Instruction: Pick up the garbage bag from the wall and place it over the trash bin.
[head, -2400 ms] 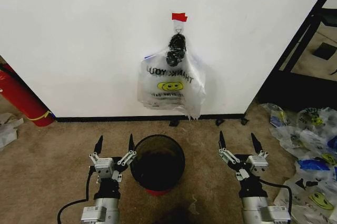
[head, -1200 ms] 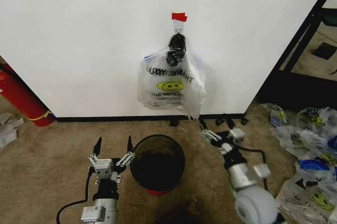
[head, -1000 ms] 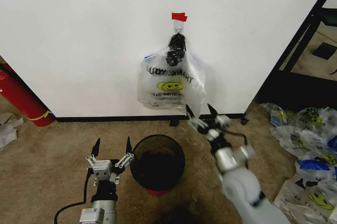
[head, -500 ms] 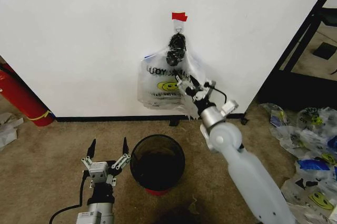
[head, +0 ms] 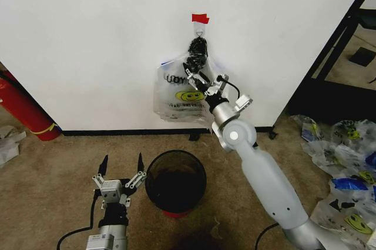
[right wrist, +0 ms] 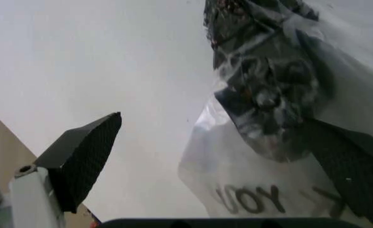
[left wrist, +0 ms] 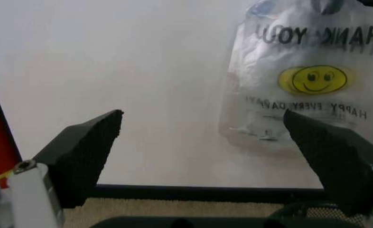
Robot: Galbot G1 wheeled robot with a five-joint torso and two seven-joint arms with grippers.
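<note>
Two grippers in play, both with fingers spread apart. Left gripper [head: 121, 170] lower and nearest, well above the carpet [head: 53, 167], beside the bin [head: 175, 180] and holding nothing; from its wrist camera the two dark fingers [left wrist: 85, 154] frame the wall and the bag [left wrist: 303, 80] ahead. Bin stands on the carpet at centre, dark see-through sides, black rim, red base showing at the bottom.

Right arm reaches up and forward past the bin. Right gripper [head: 197, 76] raised against the front of the hanging bag [head: 182, 94], at its upper part just under the black knot [head: 197, 50]. Wrist camera shows the fingers [right wrist: 82, 156] either side of the knot [right wrist: 269, 90] and crumpled plastic, not clamped on it.

Bag hangs on the wall [head: 88, 38] from a small hook [head: 200, 25] under a red tape strip [head: 200, 18]; smiley face and lettering visible. Black baseboard [head: 117, 132] below. Red cylinder [head: 20, 109] far left; heap of smiley bags [head: 346, 167] on the floor far right.
</note>
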